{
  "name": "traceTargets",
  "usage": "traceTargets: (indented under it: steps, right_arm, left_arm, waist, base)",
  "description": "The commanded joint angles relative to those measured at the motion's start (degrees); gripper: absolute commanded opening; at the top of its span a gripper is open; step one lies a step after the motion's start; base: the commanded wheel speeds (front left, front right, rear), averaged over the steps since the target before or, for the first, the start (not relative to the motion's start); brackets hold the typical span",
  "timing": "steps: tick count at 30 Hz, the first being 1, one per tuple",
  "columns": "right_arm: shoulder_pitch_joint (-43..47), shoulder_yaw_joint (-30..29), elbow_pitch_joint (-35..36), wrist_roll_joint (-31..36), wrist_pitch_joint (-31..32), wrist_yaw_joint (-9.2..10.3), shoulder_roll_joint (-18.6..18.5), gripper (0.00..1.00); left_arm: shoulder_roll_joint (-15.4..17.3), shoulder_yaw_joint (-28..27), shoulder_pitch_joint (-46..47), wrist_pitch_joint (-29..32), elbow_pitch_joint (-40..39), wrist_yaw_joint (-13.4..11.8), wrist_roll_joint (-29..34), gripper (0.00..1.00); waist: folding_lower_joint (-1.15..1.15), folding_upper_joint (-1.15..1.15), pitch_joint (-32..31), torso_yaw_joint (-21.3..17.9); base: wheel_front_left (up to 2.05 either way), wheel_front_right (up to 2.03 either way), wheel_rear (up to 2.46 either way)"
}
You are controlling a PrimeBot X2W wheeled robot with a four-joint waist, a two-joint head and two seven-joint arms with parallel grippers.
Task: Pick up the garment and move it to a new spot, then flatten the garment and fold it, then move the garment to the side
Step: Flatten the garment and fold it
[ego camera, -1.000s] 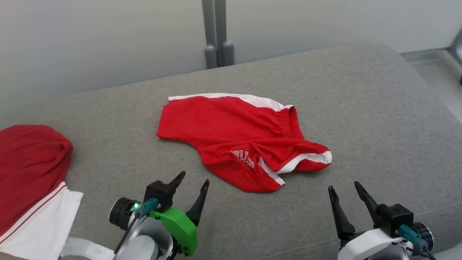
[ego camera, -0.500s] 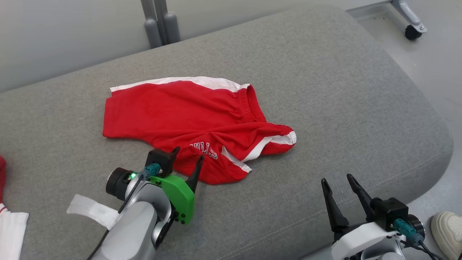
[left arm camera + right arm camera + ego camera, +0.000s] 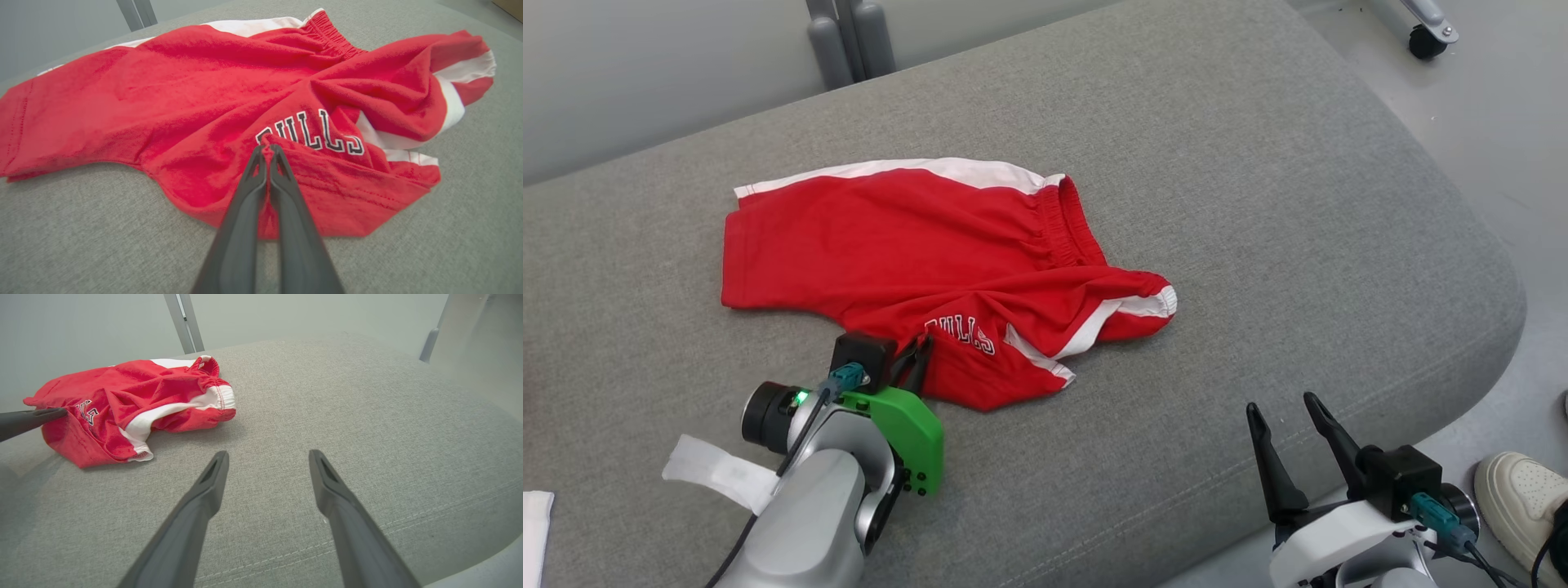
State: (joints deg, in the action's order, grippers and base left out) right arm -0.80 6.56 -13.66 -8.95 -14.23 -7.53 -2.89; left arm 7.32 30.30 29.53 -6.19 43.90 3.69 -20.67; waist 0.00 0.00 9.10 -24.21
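Two grippers are nearest to us. Our right gripper (image 3: pixel 1278 406) hovers at the front edge of the grey cushion (image 3: pixel 1298 204), its fingers spread apart and holding nothing. Our left gripper (image 3: pixel 267 148) is pinched closed on a fold of the red shorts (image 3: pixel 890 237), just beside the white letters (image 3: pixel 314 132). The shorts lie crumpled in the middle of the cushion. Behind it stand two grey posts (image 3: pixel 849 37).
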Motion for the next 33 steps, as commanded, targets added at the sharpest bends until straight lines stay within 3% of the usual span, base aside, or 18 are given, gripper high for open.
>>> traceTargets:
  steps: [1, 9, 17, 29, 30, 31, 32, 33]
  right_arm:
    - [-0.6, 0.0, -0.2, 0.4, -0.4, 0.08, 0.0, 1.0]
    - [0.4, -0.5, -0.3, 1.2, -0.2, 0.08, 0.0, 1.0]
    - [1.7, -0.5, 0.2, 2.0, 0.9, 0.08, 0.0, 1.0]
    - [1.9, 0.1, 1.5, 2.7, 2.2, 0.08, 0.0, 1.0]
    - [1.9, 0.1, 1.5, 2.7, 2.2, 0.08, 0.0, 1.0]
    - [2.0, 0.1, 1.6, 2.7, 2.3, 0.08, 0.0, 1.0]
    - [2.0, 0.0, 1.6, 2.7, 2.3, 0.08, 0.0, 1.0]
    - [2.0, 0.0, 1.6, 2.7, 2.3, 0.08, 0.0, 1.0]
  left_arm:
    - [0.0, -0.1, 1.1, -0.8, 0.3, -0.1, -0.4, 0.0]
    - [0.8, -2.3, -2.1, -4.5, 0.0, -0.7, -3.1, 0.0]
    - [5.4, -5.3, -8.5, -5.8, -4.2, -1.8, -5.7, 0.0]
    - [11.9, -7.6, -10.5, -1.0, -9.0, -3.3, -7.3, 0.0]
    - [12.0, -7.7, -10.2, -0.5, -8.9, -3.4, -7.4, 0.17]
    - [12.4, -7.7, -9.9, -0.3, -8.9, -3.6, -7.2, 0.72]
    - [12.6, -7.9, -9.7, -0.3, -8.8, -3.9, -7.2, 1.0]
    - [12.6, -7.9, -9.7, -0.3, -8.8, -3.9, -7.2, 1.0]
  waist:
    - [0.0, 0.0, -0.3, 0.2]
    - [0.0, 0.0, -2.1, 2.4]
    - [0.0, 0.0, -4.2, 5.3]
    - [0.0, 0.0, -4.8, 7.3]
    - [0.0, 0.0, -4.8, 7.4]
    - [0.0, 0.0, -4.8, 7.4]
    - [0.0, 0.0, -4.8, 7.5]
    - [0.0, 0.0, -4.8, 7.5]
  base:
    - [0.0, 0.0, 0.0]
    - [0.0, 0.0, 0.0]
    - [0.0, 0.0, 0.0]
    - [0.0, 0.0, 0.0]
    - [0.0, 0.0, 0.0]
    - [0.0, 0.0, 0.0]
    - [0.0, 0.0, 0.0]
    - [0.0, 0.0, 0.0]
